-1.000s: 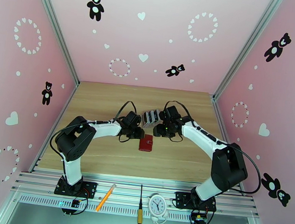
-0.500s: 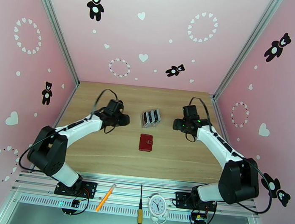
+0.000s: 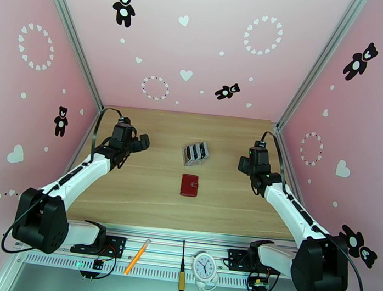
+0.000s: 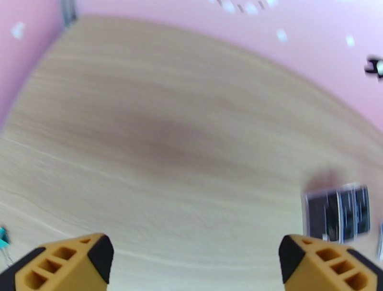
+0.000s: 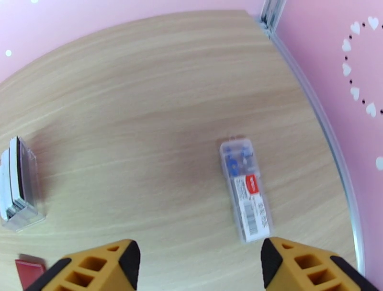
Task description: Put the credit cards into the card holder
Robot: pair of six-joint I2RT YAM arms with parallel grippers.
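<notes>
On table (image 3: 141, 195) centre: card holder (image 3: 189, 185), closed; both arms drawing back.
Credit cards (image 3: 196, 151) upright in clear stand (image 5: 28, 216) just behind; left gripper (image 4: 196, 249), right gripper (image 5: 200, 252) both spread wide, empty, well aside.

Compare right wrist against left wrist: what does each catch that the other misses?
Right wrist, not left: a clear labelled box, a corner of the red card holder, the metal rail, the open right tool. Left wrist, not right: the open left tool, a teal bit at the frame's left edge. Both: the wooden table, the clear stand holding the credit cards, pink wall.
</notes>
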